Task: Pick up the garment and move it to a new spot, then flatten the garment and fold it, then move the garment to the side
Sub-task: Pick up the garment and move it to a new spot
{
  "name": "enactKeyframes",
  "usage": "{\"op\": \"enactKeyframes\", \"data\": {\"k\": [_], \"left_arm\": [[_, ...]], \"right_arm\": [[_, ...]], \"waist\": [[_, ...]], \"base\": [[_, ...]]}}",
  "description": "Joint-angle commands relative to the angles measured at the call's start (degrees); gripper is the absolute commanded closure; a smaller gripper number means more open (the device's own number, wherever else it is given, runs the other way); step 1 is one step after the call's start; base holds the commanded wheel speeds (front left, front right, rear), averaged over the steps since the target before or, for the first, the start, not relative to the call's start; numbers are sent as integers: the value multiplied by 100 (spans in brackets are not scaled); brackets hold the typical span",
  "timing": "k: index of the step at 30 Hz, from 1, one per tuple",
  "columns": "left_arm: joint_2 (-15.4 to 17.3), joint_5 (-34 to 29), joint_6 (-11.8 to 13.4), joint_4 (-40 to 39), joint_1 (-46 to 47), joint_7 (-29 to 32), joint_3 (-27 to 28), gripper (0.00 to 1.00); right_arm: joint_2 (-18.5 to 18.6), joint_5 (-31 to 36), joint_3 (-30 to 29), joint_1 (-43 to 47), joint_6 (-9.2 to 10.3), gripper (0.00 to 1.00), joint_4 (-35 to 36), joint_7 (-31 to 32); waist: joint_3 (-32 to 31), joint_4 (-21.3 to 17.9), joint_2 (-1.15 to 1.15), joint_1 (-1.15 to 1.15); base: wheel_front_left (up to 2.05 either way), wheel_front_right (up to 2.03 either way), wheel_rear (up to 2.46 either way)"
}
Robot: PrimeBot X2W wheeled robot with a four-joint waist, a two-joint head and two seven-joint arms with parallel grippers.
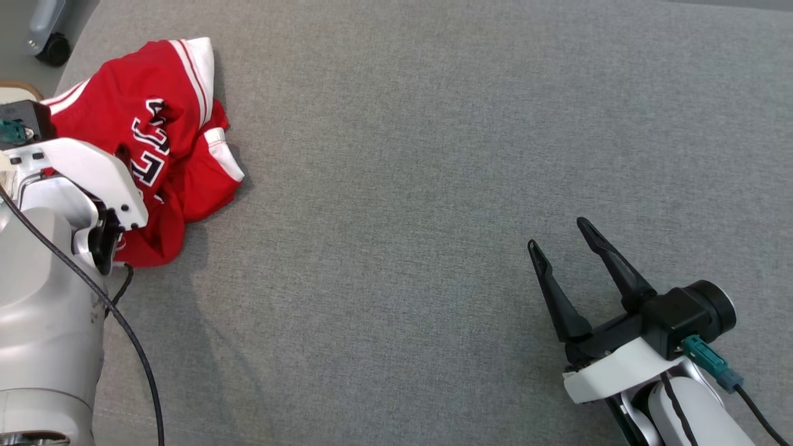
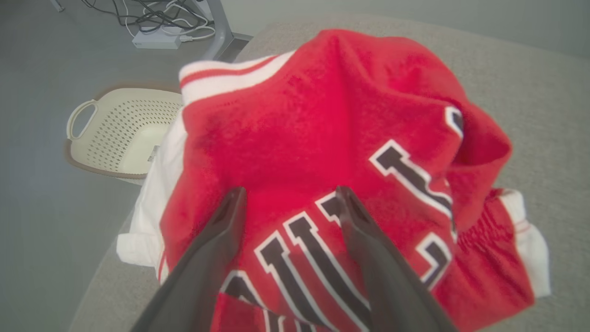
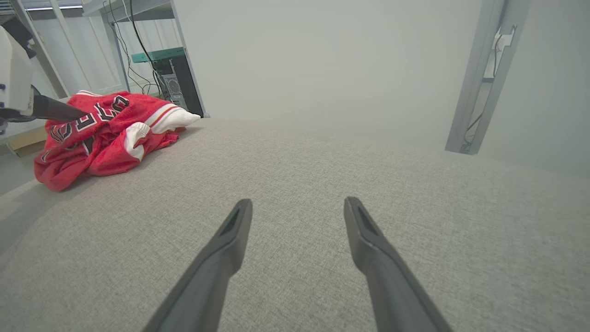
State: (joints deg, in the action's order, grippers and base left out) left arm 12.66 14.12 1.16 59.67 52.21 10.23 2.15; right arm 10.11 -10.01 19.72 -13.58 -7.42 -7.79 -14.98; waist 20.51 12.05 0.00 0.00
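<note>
A red garment (image 1: 158,133) with white trim and black-and-white letters lies crumpled at the far left of the grey padded surface (image 1: 433,155). In the left wrist view the garment (image 2: 322,138) spreads wide, and my left gripper (image 2: 290,196) hovers right over it, open, its two fingers apart with red cloth below them. My left arm's white wrist covers part of the heap in the head view. At the lower right my right gripper (image 1: 560,234) stands open over bare fabric, far from the garment (image 3: 101,133); it holds nothing (image 3: 297,207).
A cream perforated laundry basket (image 2: 115,133) stands on the floor beyond the surface's left edge. Cables and a power strip (image 2: 156,39) lie near a metal leg. A grey wheeled base (image 1: 49,31) is at the top left corner. The surface's edge runs close to the garment.
</note>
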Motion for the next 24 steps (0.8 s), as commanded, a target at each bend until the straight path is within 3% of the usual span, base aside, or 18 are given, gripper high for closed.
{"op": "enactKeyframes", "data": {"k": [1,6,7,8,12,20,24], "left_arm": [[63,-34,-43,77,25,94,-48,0],[14,5,-120,263,-101,106,-119,0],[5,8,-151,295,-123,95,-137,93],[2,15,-169,298,-131,39,-148,100],[-27,100,-250,275,-176,-307,-117,100],[-68,244,-410,19,-360,-1800,-36,100],[-133,269,-440,43,-447,-2077,-59,100]], "right_arm": [[13,-35,20,-13,-13,0,-13,-33],[16,-75,30,-47,-13,0,-13,-33],[25,-81,37,-48,-13,0,-16,-33],[35,-88,45,-50,-13,0,-15,-33],[59,-117,48,-60,-13,0,-8,-33],[45,-160,9,80,-13,0,-61,-33],[5,-168,-2,155,-13,0,-83,-33]], "waist": [[-51,-45,0,0],[-86,-66,0,0],[-91,-60,0,0],[-94,-55,0,0],[-105,-31,0,0],[-282,56,0,0],[-421,135,0,0]], "base": [[0,0,0],[0,0,0],[0,0,0],[0,0,0],[0,0,0],[0,0,0],[0,0,0]]}}
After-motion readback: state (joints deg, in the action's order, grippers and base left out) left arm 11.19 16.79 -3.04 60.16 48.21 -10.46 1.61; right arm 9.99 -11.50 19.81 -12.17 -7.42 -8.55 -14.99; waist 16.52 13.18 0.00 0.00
